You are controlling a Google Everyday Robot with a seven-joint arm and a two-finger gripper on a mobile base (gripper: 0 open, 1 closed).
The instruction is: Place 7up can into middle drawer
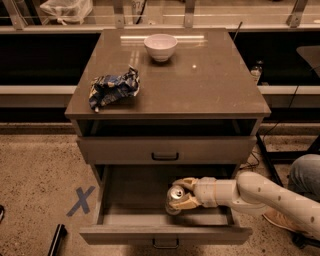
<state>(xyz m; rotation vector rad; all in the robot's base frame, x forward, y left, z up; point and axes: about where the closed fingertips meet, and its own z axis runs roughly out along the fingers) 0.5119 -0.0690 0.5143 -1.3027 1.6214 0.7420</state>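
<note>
gripper inside open middle drawer | jaws closed on upright 7up can | can seems low over drawer floor

A grey-brown table stands on a speckled tan floor marked with a blue tape X. Behind it, a long pale ledge runs between dark recesses, with metal posts above. Overhead light glints on the table's top (the gripper sits low at its front). Dark cables trail at right.
</note>
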